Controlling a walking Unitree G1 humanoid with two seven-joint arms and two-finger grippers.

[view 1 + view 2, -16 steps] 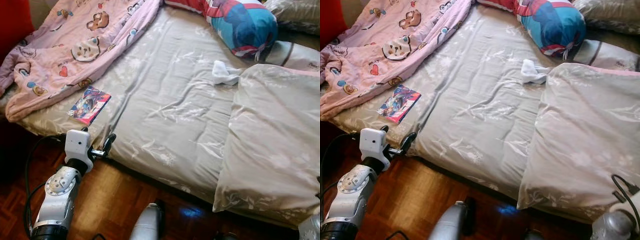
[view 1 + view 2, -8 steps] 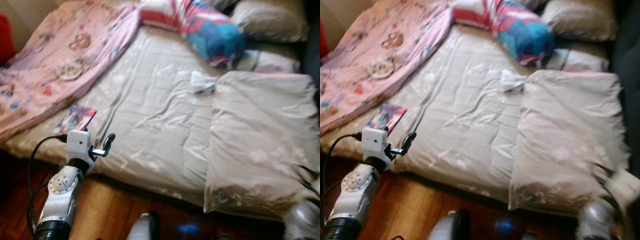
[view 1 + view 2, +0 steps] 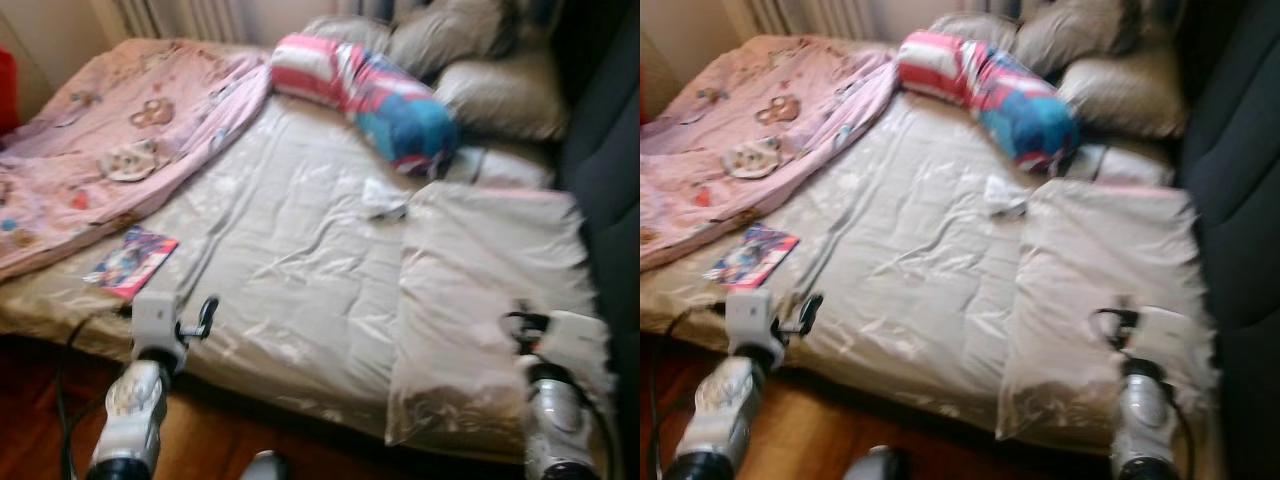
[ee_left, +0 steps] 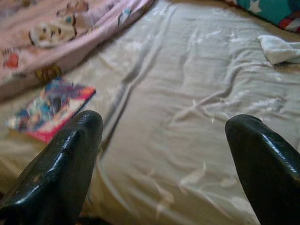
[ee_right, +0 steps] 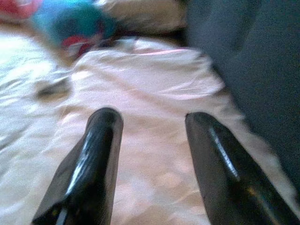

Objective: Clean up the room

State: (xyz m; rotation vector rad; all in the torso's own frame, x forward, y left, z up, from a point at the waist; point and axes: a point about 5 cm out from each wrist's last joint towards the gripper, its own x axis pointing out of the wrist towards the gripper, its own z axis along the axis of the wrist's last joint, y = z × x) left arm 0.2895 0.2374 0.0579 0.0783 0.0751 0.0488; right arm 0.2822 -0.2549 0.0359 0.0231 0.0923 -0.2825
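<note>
A colourful book (image 3: 130, 262) lies on the grey bed sheet (image 3: 290, 250) near the bed's front left edge, below a crumpled pink blanket (image 3: 110, 150). A small white cloth (image 3: 383, 197) lies mid-bed beside a red and blue bolster (image 3: 370, 95). My left gripper (image 3: 203, 318) hovers open at the bed's front edge, right of the book (image 4: 49, 108); nothing sits between its fingers (image 4: 65, 159). My right gripper (image 5: 152, 117) is open and empty over the near end of a big grey pillow (image 3: 480, 290).
Grey pillows (image 3: 470, 60) are piled at the head of the bed. A dark blue upholstered surface (image 3: 605, 170) rises along the bed's right side. Wooden floor (image 3: 40, 400) runs in front of the bed. The eye views are blurred.
The camera has swung up and right, showing more of the bed's head. My right arm has risen into view over the grey pillow. The left gripper stays at the bed's edge.
</note>
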